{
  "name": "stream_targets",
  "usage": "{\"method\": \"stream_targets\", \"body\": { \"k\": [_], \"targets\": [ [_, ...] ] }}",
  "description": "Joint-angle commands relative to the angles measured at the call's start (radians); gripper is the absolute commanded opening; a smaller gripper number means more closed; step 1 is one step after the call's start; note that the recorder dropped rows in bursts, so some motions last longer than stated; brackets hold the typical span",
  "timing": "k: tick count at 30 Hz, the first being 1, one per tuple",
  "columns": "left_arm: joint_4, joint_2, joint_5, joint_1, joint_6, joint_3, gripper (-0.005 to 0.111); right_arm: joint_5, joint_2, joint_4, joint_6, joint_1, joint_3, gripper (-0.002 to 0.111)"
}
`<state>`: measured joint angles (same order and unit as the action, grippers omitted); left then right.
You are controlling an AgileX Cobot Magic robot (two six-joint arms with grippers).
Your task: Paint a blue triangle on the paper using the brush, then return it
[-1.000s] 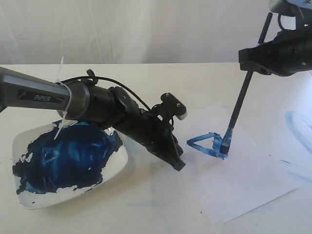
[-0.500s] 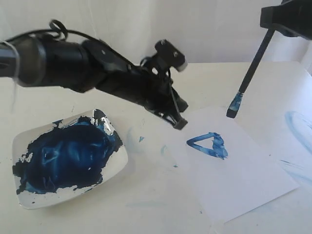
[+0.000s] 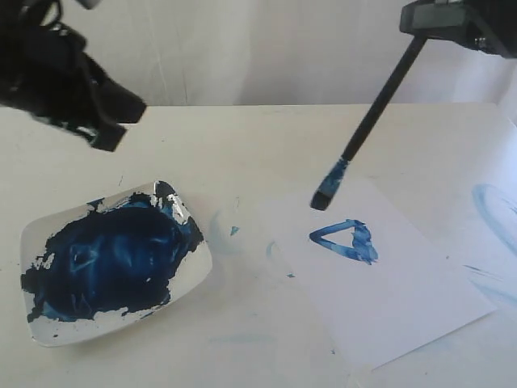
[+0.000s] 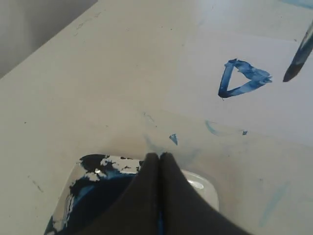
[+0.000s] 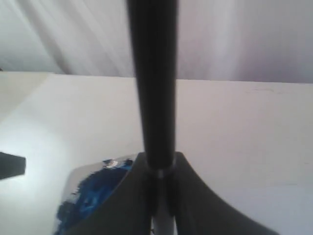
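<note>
Lifted off the paper (image 3: 404,299), the brush (image 3: 376,109) slants from the right claw (image 5: 159,164) clamping it, tip near the blue triangle (image 3: 346,241).

I hold the brush (image 3: 370,120) slanted in my right gripper (image 3: 422,26), its blue-stained tip over the paper's (image 3: 404,303) far left corner. The blue triangle (image 3: 346,241) sits on the paper. The paint dish (image 3: 31,236) lies left of the paper, and my left gripper (image 3: 117,125) hangs raised above the dish.
</note>
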<state>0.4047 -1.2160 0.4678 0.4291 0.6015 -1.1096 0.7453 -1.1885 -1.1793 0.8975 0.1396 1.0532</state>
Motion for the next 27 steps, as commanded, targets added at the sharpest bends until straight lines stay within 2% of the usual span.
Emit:
{"method": "stream_targets", "body": {
  "k": [1, 7, 13, 19, 27],
  "targets": [
    [-0.002, 0.215, 0.03, -0.008, -0.065, 0.137, 0.0, 0.043, -0.03, -0.221, 0.041, 0.027, 0.005, 0.0],
    [-0.002, 0.471, 0.094, -0.008, -0.094, 0.286, 0.0, 0.043, -0.115, -0.378, 0.086, 0.163, 0.005, 0.0],
    [-0.046, 0.632, 0.076, -0.008, -0.072, 0.434, 0.0, -0.013, -0.259, -0.565, 0.156, 0.323, 0.005, 0.0],
    [-0.076, 0.651, 0.026, -0.008, -0.072, 0.527, 0.0, -0.113, -0.446, -0.565, 0.171, 0.451, 0.037, 0.0],
    [-0.072, 0.651, 0.012, -0.008, -0.072, 0.527, 0.0, -0.242, -0.677, -0.565, -0.053, 0.505, 0.197, 0.0]
  ]
}}
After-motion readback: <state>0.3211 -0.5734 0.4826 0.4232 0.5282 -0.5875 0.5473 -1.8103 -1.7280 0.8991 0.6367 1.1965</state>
